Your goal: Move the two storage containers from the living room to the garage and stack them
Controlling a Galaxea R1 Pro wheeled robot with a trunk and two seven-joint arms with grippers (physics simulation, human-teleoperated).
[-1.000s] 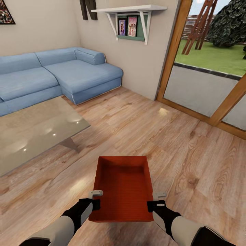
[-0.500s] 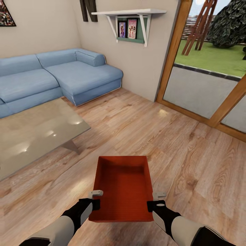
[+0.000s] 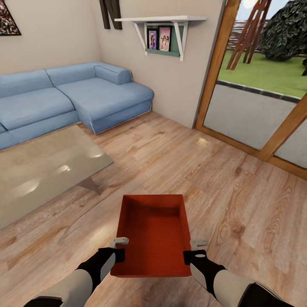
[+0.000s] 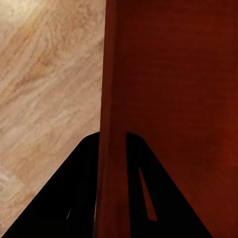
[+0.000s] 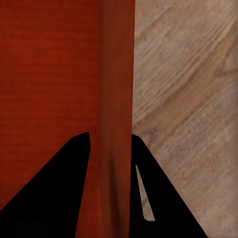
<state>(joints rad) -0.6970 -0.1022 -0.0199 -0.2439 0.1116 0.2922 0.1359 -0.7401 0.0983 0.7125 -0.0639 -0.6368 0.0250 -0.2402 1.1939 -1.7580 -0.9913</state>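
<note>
My left gripper [image 3: 120,248] and my right gripper [image 3: 192,250] each clamped on a side wall of the orange-red storage container [image 3: 153,232], held above the wood floor [image 3: 221,187], blue sofa [image 3: 72,96] ahead

**Materials and Finishes**

Bin [image 3: 154,232]: orange-red plastic, matt, its inner walls showing a fine ribbed texture. Floor [image 3: 204,170]: light wood planks with visible grain, carrying a soft sheen and catching pale reflections. Sofa [image 3: 72,96]: blue cloth, matt and softly woven. Table [image 3: 42,168]: glass top, smooth and glossy, mirroring light spots. Shelf [image 3: 164,19]: white painted, smooth. Door frame [image 3: 213,70]: warm varnished wood. Walls [image 3: 55,34]: beige, matt, plain. Gripper fingers [image 4: 74,198]: black, matt.
</note>
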